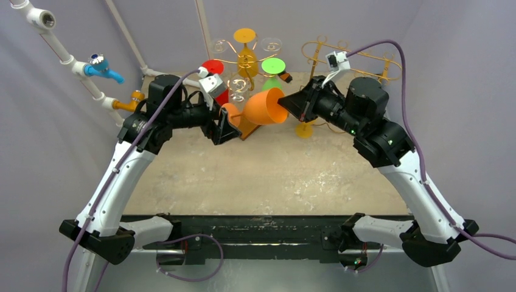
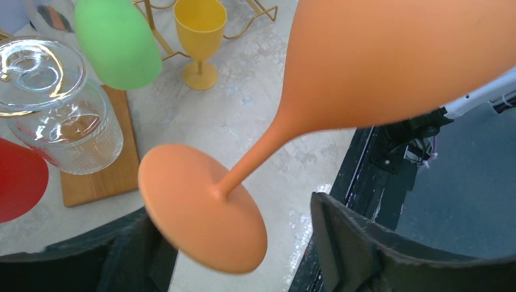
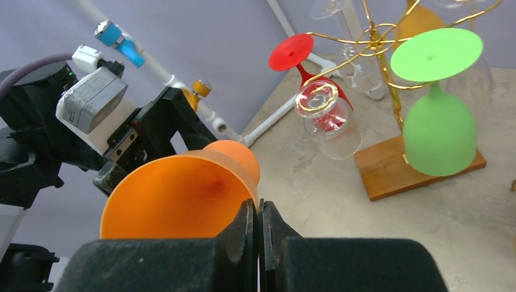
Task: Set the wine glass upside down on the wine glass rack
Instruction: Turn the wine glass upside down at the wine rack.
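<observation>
The orange wine glass point(image 1: 264, 107) hangs level above the table, bowl to the right and foot to the left. My right gripper point(image 1: 286, 106) is shut on the bowl's rim, and in the right wrist view its jaws point(image 3: 257, 207) pinch the thin orange wall point(image 3: 176, 194). My left gripper point(image 1: 228, 121) stands open around the foot point(image 2: 201, 210), with a clear gap on its right side point(image 2: 234, 219). The gold wine glass rack point(image 1: 246, 58) on a wooden base point(image 3: 420, 164) stands just behind.
A green glass point(image 3: 438, 131), a red one point(image 3: 292, 52) and clear glasses point(image 3: 328, 118) hang upside down on the rack. A second gold rack point(image 1: 353, 55) stands at the back right, a yellow glass point(image 2: 199, 30) upright beside it. White piping with a blue tap point(image 1: 100, 67) runs along the left wall.
</observation>
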